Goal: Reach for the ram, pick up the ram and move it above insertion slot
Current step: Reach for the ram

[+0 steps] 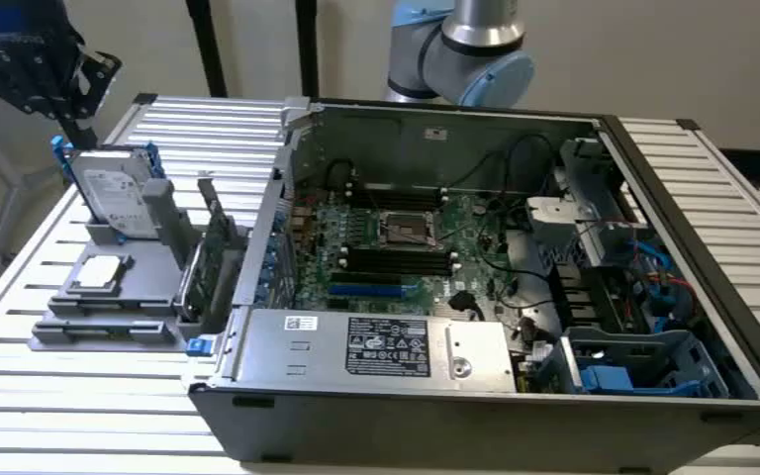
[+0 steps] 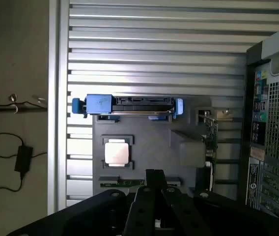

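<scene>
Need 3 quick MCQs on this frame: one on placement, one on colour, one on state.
1. The silver hard drive stands: A) in the grey plastic holder at the exterior view's left of the open black computer case; B) inside the case; C) on the floor.
2. The drive's side clips are: A) red; B) blue; C) yellow.
3. The long thin green ram stick is: A) seated on the motherboard; B) lifted over the case; C) lying in the holder.
1 A, it stands upright in the holder beside the case. 2 B, blue shows at both ends. 3 C, it lies in a holder slot near the square silver processor chip.
</scene>
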Tool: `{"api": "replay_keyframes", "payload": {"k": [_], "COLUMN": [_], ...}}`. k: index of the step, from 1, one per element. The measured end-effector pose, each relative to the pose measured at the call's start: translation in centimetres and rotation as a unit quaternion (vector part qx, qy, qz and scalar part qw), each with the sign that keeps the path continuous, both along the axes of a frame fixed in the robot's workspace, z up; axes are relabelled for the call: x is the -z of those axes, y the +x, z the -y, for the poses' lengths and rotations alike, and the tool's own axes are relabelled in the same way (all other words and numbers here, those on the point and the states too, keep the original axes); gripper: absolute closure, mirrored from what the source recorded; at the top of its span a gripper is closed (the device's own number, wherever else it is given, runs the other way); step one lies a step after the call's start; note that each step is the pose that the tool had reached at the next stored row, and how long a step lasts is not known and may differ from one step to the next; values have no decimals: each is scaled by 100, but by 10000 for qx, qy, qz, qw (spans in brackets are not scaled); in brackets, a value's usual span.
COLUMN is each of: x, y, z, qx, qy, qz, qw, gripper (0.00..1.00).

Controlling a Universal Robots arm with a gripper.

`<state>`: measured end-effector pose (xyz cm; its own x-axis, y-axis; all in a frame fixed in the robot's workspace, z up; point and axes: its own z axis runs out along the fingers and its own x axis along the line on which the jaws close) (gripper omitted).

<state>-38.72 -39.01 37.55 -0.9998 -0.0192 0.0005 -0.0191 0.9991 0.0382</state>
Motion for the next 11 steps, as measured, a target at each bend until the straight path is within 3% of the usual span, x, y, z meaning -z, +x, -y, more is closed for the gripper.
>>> {"api": "replay_keyframes", "payload": {"k": [11], "x": [0], "y": [0], "z": [0], "qx": [0], "qy": [0], "qz": [0], "qw": [10000], "gripper": [89]}}
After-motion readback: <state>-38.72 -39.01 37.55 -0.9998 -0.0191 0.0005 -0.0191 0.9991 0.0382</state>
